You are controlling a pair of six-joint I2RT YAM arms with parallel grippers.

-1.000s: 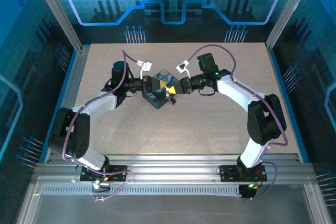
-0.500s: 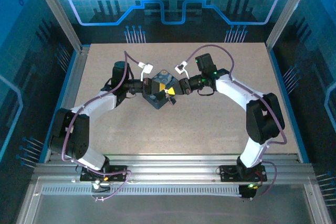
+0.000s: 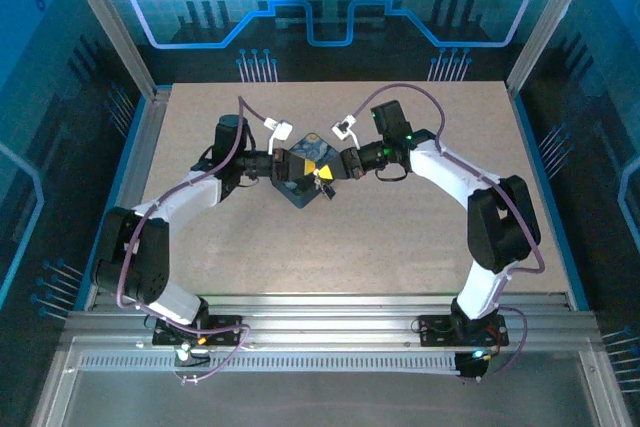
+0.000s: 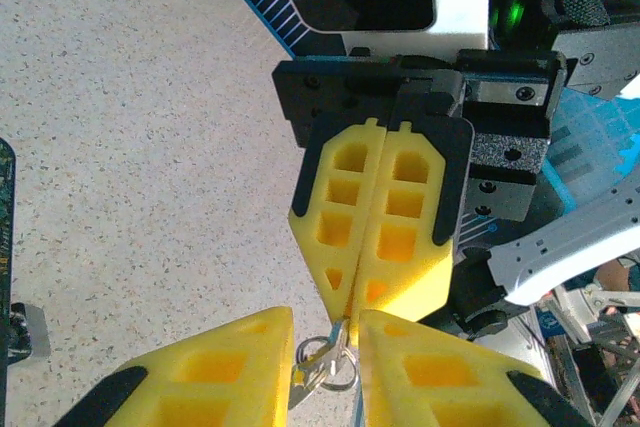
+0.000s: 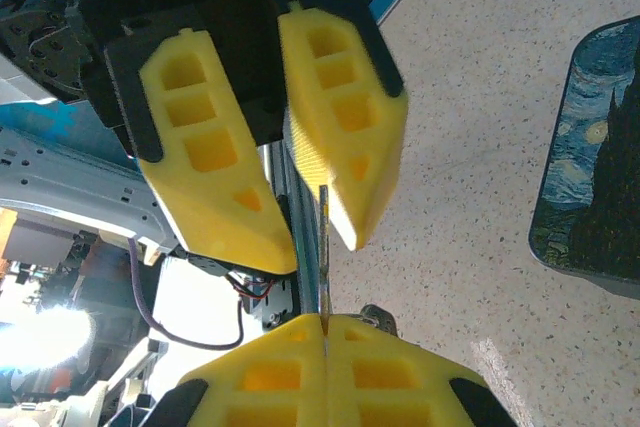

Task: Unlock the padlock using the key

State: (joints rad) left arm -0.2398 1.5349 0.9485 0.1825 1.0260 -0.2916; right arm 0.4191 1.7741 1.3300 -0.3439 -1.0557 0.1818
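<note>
The metal rail at the front edge carries both arms, which meet at the middle of the top view. The left arm [image 3: 190, 197] reaches in from the left and the right arm [image 3: 450, 172] from the right. Compared with a second ago, the right arm has eased slightly leftward, so the two end effectors stand a little closer together. The yellow patch seen between them has shrunk.

Below them lies the dark blue swirl-patterned box [image 3: 300, 193], in the same place as before.

The left end effector [image 5: 313, 245] has its yellow fingers spread, with a clear gap between the tips. The right end effector [image 4: 345, 309] has its pads pressed together, pinching the key [image 5: 324, 267]. The thin blade stands up out of those pads into the gap of the left fingers, close to one inner face.

In the left wrist view a small metal ring [image 4: 340, 375] hangs between the left fingers, at the tip of the right end effector. A small grey metal piece [image 4: 25, 332] sits at the left edge beside the box; what it is I cannot tell.
</note>
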